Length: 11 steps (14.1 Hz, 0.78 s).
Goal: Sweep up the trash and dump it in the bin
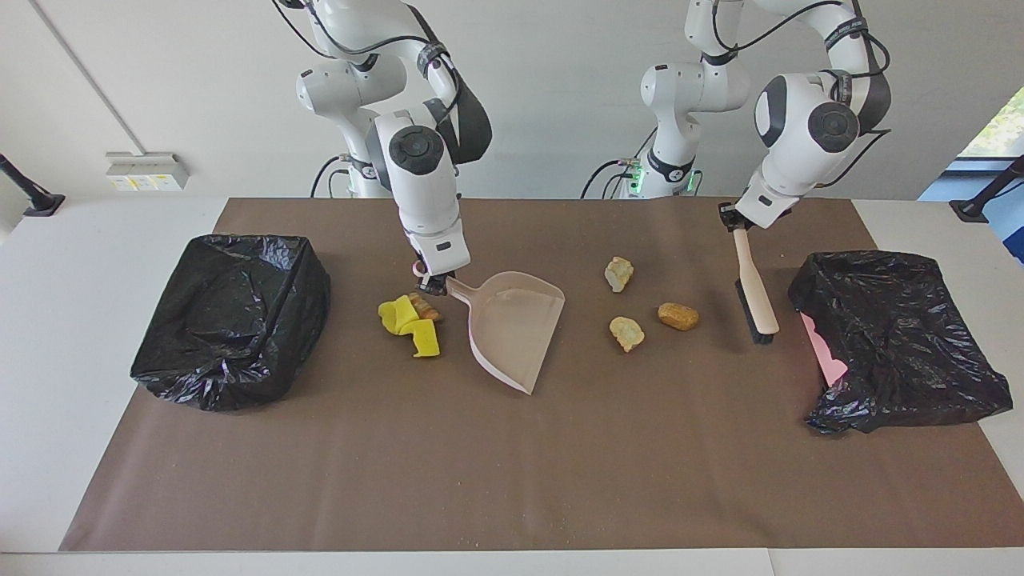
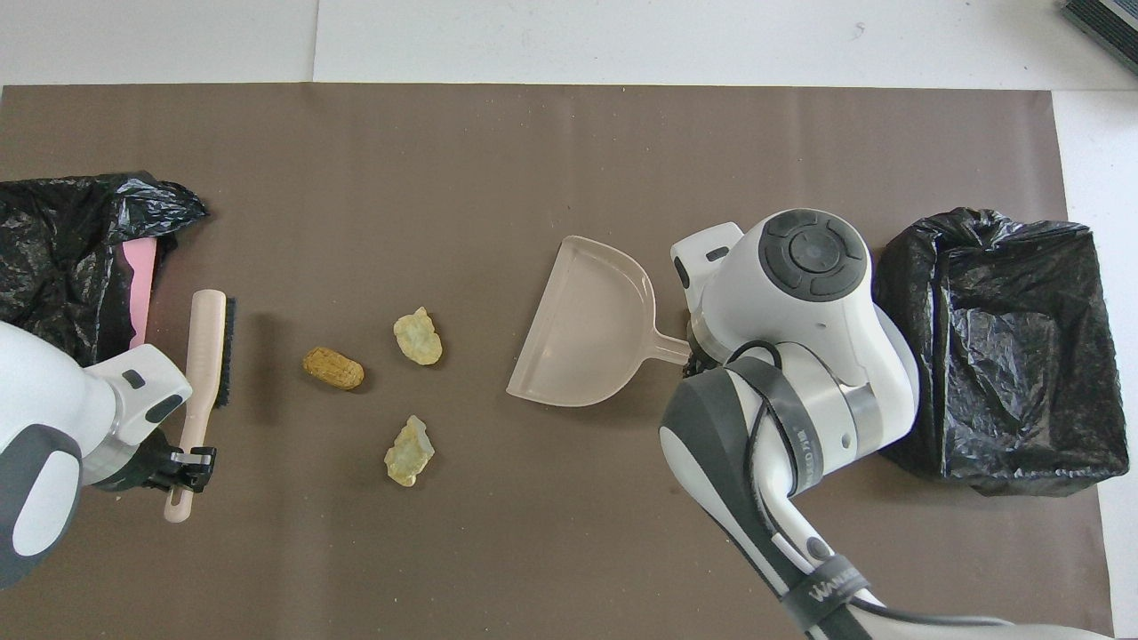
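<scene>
Landmark: the dustpan, resting on the middle of the brown mat on the desk.
Right gripper: clamped tight on the dustpan's handle, holding the pan on the mat.
Yellow scraps: on the mat just beside the dustpan's handle end, directly under the right gripper, with a brown crust against them.
Bread lumps: three, two pale and one golden-brown, lying off the dustpan's open mouth, toward the left arm's end.
Left gripper: closed on the handle of the brush, which hangs bristles down, farther from the dustpan than the lumps.
Bins: one black-lined bin at the dustpan's handle end, another near the brush.
</scene>
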### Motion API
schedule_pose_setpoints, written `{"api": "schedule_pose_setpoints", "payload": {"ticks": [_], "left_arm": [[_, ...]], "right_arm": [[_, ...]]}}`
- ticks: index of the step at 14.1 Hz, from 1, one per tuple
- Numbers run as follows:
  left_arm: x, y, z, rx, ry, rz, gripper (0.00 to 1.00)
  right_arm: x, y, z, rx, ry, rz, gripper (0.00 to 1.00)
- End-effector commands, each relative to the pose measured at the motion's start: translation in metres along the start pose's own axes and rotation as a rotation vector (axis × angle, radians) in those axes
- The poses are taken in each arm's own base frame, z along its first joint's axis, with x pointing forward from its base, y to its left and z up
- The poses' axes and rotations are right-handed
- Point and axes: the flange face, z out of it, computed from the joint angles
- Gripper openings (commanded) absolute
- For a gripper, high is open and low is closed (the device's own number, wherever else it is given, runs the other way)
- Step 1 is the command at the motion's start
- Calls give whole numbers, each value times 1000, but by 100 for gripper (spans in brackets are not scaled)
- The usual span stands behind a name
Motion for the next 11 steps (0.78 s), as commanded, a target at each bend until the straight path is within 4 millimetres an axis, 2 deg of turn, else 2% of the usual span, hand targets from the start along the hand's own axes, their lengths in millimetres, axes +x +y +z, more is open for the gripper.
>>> {"api": "schedule_pose_setpoints", "payload": {"ticks": [1,3,4,7,8,11], "left_arm": [[-11,25,33,-5,11,11,0],[0,42,47,-37,13,22,0],[0,62,49,-70,13,48,0],[-3,111,47,-73,64,149,0],[-3,123,51,-81,63,163,0],[-8,166,58,-59,98,275,0]], "right_arm": [[-8,-20,2,1,-13,-159,0],[4,-41,4,6,-24,-210,0],[5,-44,6,7,-25,-208,0],[3,-35,21,-17,-7,-178,0],[7,-37,34,-13,-12,-121,0],[16,-45,40,-11,-18,-62,0]]}}
